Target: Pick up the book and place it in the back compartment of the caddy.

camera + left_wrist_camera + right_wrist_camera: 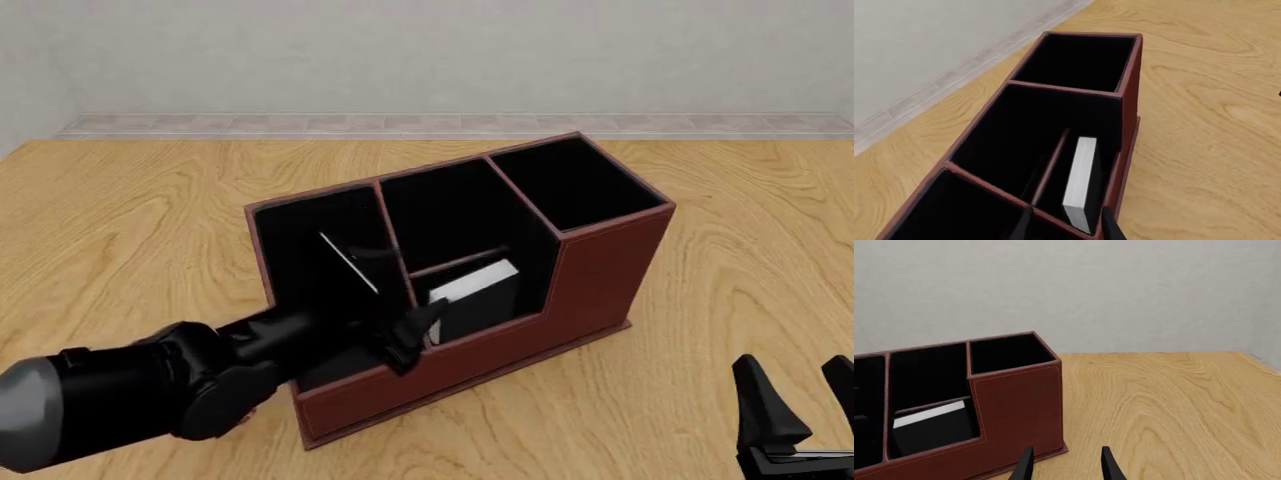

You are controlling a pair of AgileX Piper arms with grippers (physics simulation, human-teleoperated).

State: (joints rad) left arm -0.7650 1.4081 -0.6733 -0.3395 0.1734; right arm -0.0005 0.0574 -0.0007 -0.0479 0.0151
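The book (1081, 182) stands on edge inside the caddy (601, 265), in the small cell (934, 427) behind its low cut-down wall. The left gripper (1066, 227) hovers to the left of that cell, fingers apart, holding nothing. The right gripper (1064, 465) sits beside the caddy's tall end, its 2 fingers spread.

caddy (534, 300): 1 | cells: 4 | book (470, 288): 1 | grippers: 2

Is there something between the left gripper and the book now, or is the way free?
Nothing visible stands between them. The left gripper hangs to the left of the book, which stands on edge inside the small low-walled compartment of the caddy. Only the compartment's walls flank the book.
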